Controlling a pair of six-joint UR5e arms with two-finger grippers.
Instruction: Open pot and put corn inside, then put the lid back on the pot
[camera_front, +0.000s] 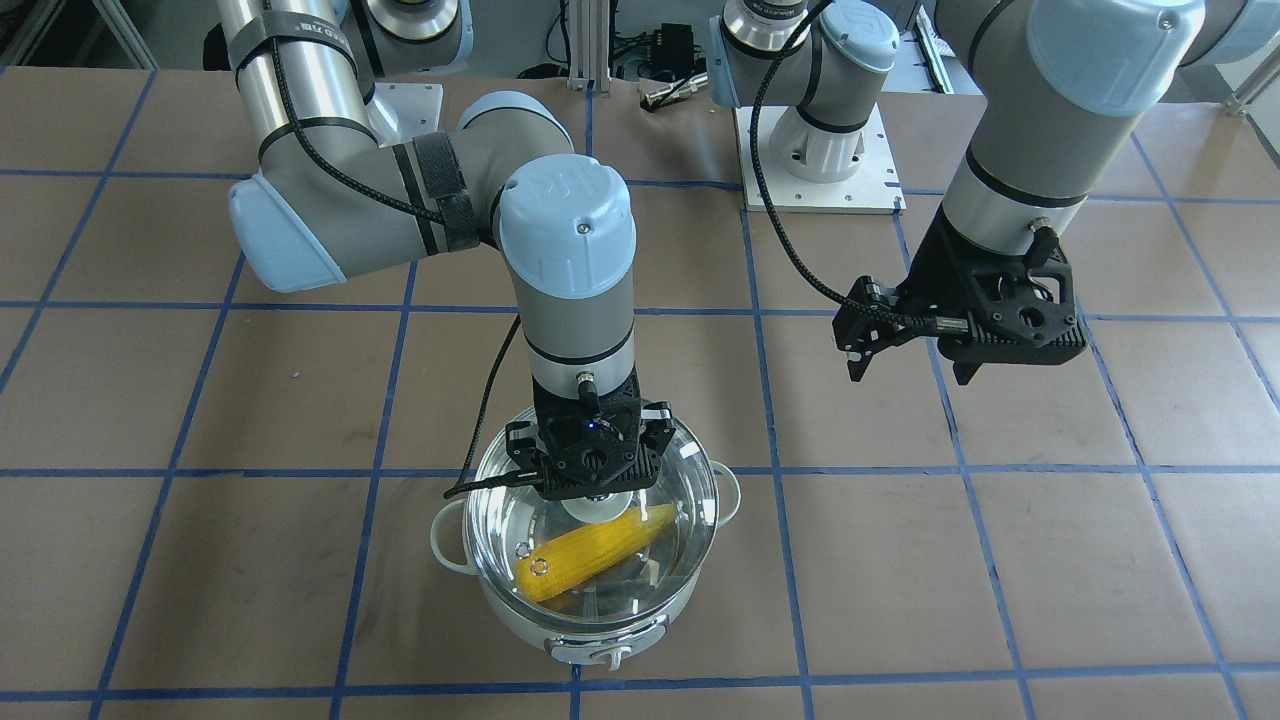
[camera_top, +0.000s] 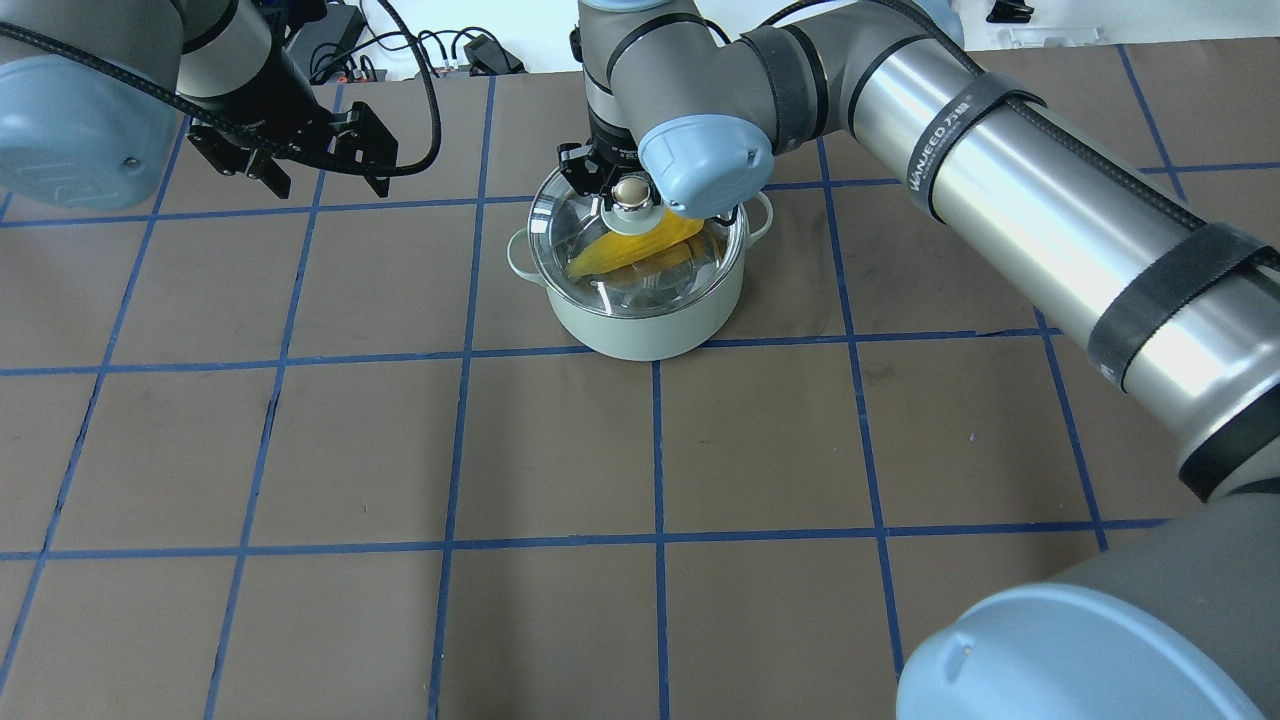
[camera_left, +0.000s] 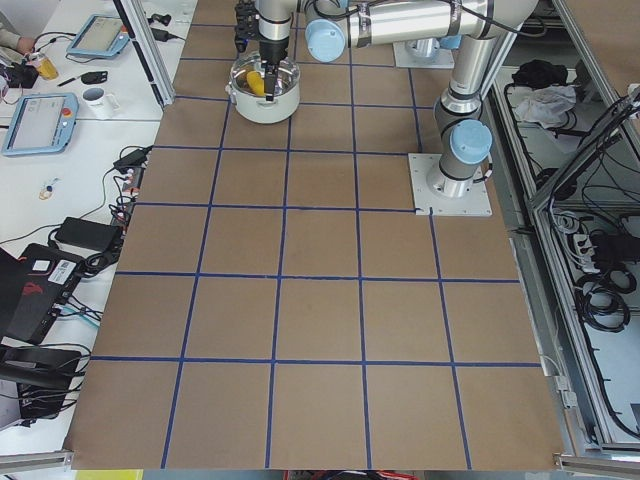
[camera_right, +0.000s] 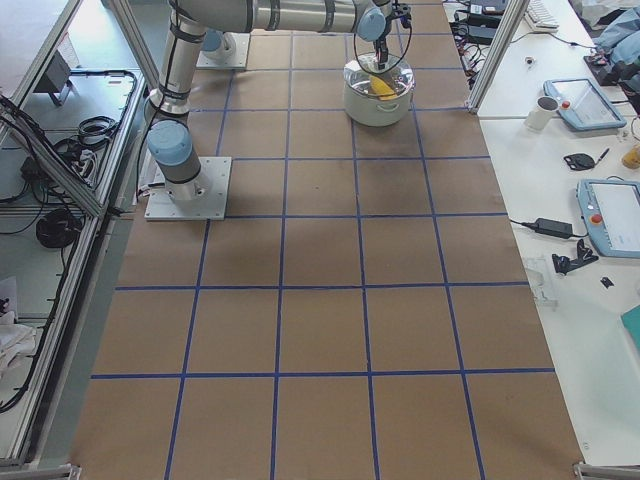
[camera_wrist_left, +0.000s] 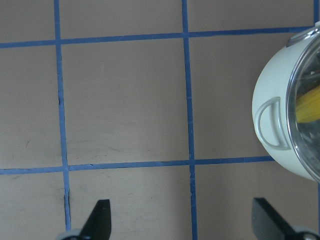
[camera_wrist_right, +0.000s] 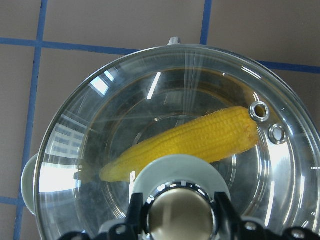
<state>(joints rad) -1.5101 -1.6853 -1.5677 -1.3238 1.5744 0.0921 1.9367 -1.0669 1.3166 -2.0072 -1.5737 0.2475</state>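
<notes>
The pale mint-green pot (camera_front: 600, 625) stands on the table and also shows in the overhead view (camera_top: 640, 320). The yellow corn (camera_front: 595, 550) lies inside it, seen through the glass in the right wrist view (camera_wrist_right: 200, 140). The clear glass lid (camera_front: 680, 500) sits on the pot's rim. My right gripper (camera_front: 590, 495) is straight above the pot, its fingers closed on either side of the lid's tan-gold knob (camera_wrist_right: 181, 217). My left gripper (camera_front: 910, 372) hovers open and empty off to the pot's side, apart from it (camera_wrist_left: 182, 220).
The brown table surface (camera_top: 560, 450) carries a grid of blue tape lines. The left arm's base plate (camera_front: 815, 170) is bolted behind the pot. In the left wrist view one loop handle of the pot (camera_wrist_left: 272, 122) shows at the right edge.
</notes>
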